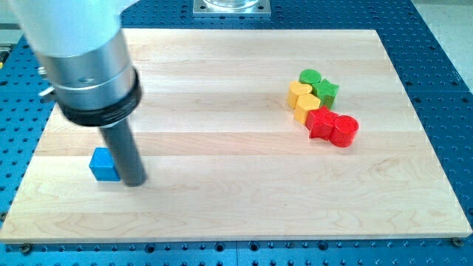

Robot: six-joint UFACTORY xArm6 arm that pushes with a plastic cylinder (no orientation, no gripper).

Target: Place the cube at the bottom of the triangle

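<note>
Touching my tip (134, 182), the blue cube (104, 165) sits left

so the cube (104, 165) sits around 8 o'clock on the board (222, 148), my tip (134, 182) touching its right side; block cluster (322, 108) well apart at 2 o'clock

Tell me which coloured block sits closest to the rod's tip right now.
The blue cube, alone at the view's left, just left of my tip. The green, yellow and red blocks cluster far off at the right.

Arm (81, 59) at the view's left, upright dark rod, my tip (134, 182) on the board
</note>
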